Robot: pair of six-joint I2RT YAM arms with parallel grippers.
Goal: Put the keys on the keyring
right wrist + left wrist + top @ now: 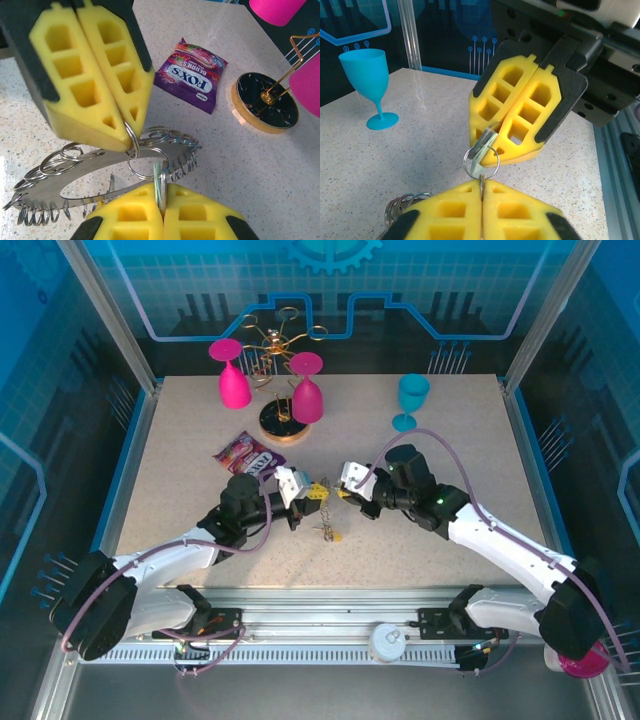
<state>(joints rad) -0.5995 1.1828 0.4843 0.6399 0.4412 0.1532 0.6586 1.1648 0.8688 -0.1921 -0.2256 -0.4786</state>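
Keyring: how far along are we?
Done: keyring lifted, left gripper pinching one of its wire loops. In hand: right gripper holds the grey key at that loop, apparently partway on, not released. Left: finish threading it, then the remaining keys.

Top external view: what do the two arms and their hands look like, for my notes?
The left arm and right arm are white-shelled with black joints, each trailing a lilac cable. The left hand and right hand have yellow, cut-out foam fingers on black backing.
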